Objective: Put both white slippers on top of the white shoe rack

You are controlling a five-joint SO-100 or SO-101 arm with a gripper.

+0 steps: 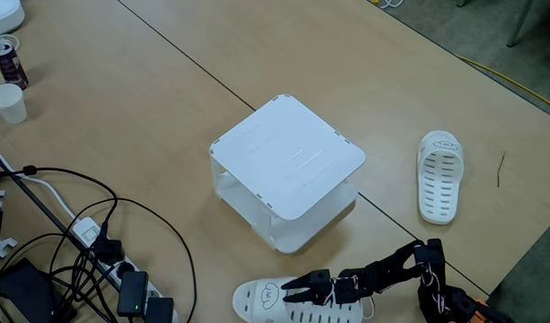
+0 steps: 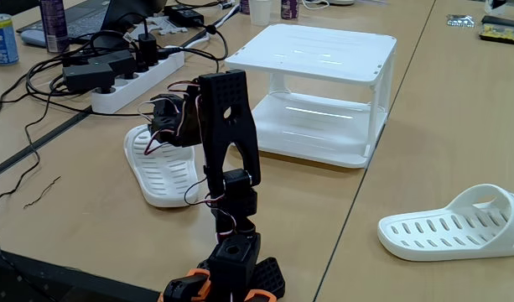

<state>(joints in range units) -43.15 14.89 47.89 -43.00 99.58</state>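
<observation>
wooden table (image 1: pixel 149 117): claw (image 1: pixel 297 289) part open over near white slipper (image 1: pixel 261 301); shoe rack (image 1: pixel 288 157) beyond it; second slipper (image 1: pixel 439 175) well apart.

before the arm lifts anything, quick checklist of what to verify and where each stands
1. Gripper at the near slipper, at its strap: ok.
2. Jaws closed firmly on it: not yet, they are part open above it.
3. White shoe rack top free for both slippers: ok.
4. Second slipper flat on the table, apart from the rack: ok.
5. Cables and power strip clear of the lift path: ok, they lie beyond the slipper, though close.
</observation>
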